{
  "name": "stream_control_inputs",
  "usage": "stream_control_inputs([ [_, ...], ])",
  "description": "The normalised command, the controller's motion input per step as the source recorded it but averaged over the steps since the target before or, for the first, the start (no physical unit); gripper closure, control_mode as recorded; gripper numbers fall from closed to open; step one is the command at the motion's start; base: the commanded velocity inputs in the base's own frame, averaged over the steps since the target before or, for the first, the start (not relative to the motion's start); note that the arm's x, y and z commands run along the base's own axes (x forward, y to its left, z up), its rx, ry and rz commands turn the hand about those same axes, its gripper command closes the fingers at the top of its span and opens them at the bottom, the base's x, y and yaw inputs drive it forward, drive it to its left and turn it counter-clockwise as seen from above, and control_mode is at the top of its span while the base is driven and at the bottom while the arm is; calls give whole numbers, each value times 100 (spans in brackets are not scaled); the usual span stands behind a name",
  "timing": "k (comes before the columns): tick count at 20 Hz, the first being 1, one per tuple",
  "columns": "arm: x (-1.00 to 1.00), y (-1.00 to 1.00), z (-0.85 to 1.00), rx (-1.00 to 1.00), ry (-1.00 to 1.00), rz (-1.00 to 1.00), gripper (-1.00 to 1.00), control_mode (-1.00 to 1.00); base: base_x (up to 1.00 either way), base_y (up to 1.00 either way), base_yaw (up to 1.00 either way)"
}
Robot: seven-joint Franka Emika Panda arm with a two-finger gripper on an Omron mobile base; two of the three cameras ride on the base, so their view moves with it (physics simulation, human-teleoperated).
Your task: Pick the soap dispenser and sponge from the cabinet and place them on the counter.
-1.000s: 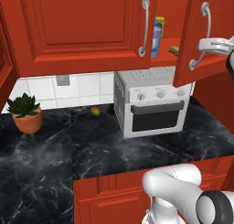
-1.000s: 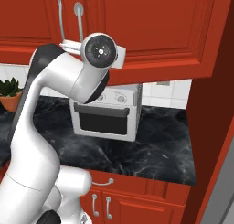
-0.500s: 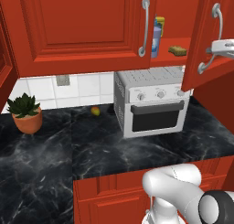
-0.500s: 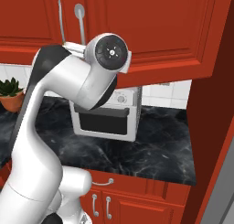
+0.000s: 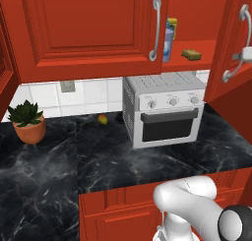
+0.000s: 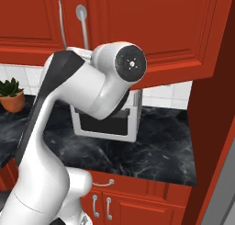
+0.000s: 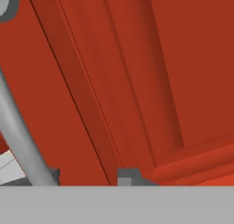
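The red cabinet [image 5: 88,28] has its left door closed and its right door [image 5: 224,48] swung outward. On its red shelf the lavender soap dispenser [image 5: 168,43] stands half hidden behind the left door's edge. The yellow-tan sponge [image 5: 191,53] lies to its right. My gripper [image 5: 246,55] sits at the open door's silver handle [image 5: 234,63], at the frame's right edge. In the hand view the fingertips [image 7: 129,175] stand apart against the door panel [image 7: 137,81], with the handle [image 7: 18,136] just beside the left one. Below lies the black counter [image 5: 54,161].
A white toaster oven [image 5: 165,109] stands on the counter under the open shelf. A potted plant [image 5: 29,123] is at the left and a small yellow-red fruit [image 5: 102,119] by the backsplash. My own arm [image 6: 87,91] blocks much of the right base view.
The right cabinet door has swung further open, with my gripper moving right alongside its handle. The sponge and more of the shelf have come into view.
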Motion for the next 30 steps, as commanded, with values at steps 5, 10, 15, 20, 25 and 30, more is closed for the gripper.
stream_control_inputs([
  [5, -13, -15, -3, 0, -1, 7, -100, -100, 0, 0, 0],
  [10, -22, -21, 0, 0, -1, 4, -100, -100, 0, 0, 0],
  [15, -39, -37, 0, 0, -5, 4, -100, -100, 0, 0, 0],
  [20, -42, -5, 6, 0, -10, 5, -100, -100, 0, 0, 0],
  [25, -44, 36, 19, 0, -9, 5, -100, -100, 0, 0, 0],
  [30, -51, 44, 8, -1, -9, 5, -100, -100, 0, 0, 0],
])
